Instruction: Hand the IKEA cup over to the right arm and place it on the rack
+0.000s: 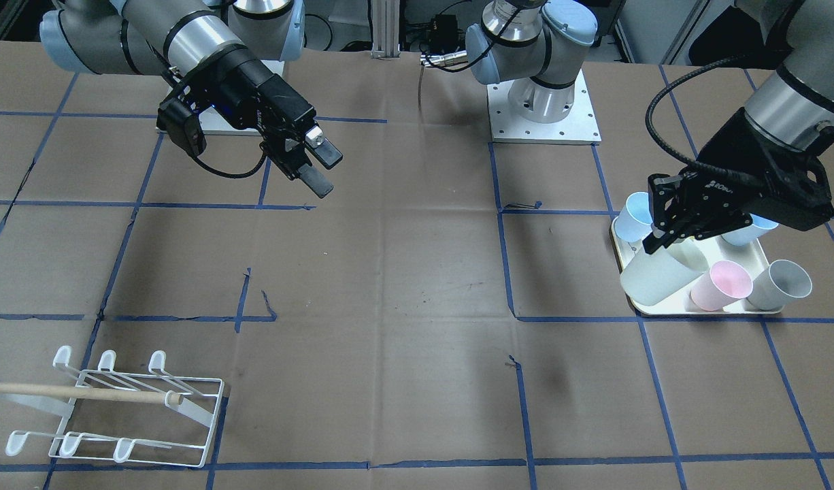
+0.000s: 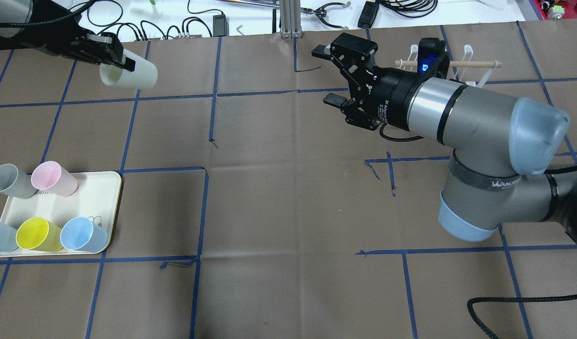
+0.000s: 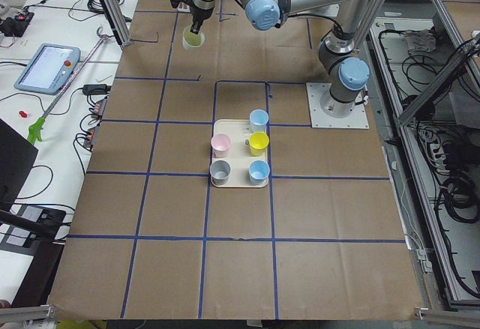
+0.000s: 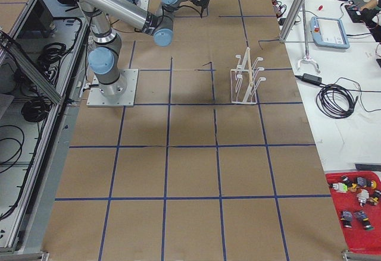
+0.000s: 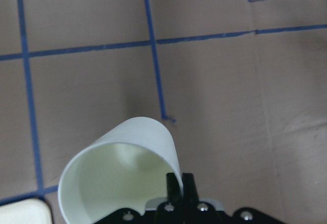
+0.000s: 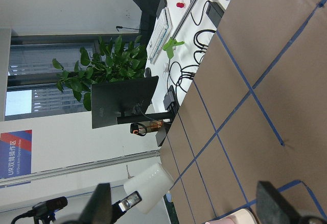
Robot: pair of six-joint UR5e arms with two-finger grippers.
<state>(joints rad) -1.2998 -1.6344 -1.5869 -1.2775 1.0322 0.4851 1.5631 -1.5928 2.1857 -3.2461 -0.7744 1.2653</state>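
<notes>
Cup aloft ahead of the handover: the pale, green-tinted IKEA cup [image 2: 133, 73] hangs above the table's left side, well apart from the cream tray [image 2: 98, 188]. It is tipped almost onto its side, its open mouth turned toward the left gripper [image 2: 120, 59], which pinches the rim wall with one finger inside and one outside. The closed base points toward the table's middle.

The right gripper [image 2: 325, 75] hovers near the centre, well apart from the cup, its jaws spread wide, holding nothing and aimed across at it.

The step in hand looks to be the carry to the meeting point. Done well, the left arm would present the base end squarely between those open fingers. That would let the right arm take the body away from the rim and the left fingers, and close fully before the left lets go.

The cup is a plain, smooth, tapered tumbler, wider at the mouth, matte and unmarked. It is probably light and a little slippery, so a grip across the taper could slide.

Beyond the right arm, the white wire rack [image 1: 106, 361] with its wooden dowel [image 1: 84, 393] stands on the table's right side. A grey cup [image 2: 8, 181], a pink cup [image 2: 53, 178], a yellow cup [image 2: 36, 234] and two blue cups [image 2: 84, 234] stand on the tray
</notes>
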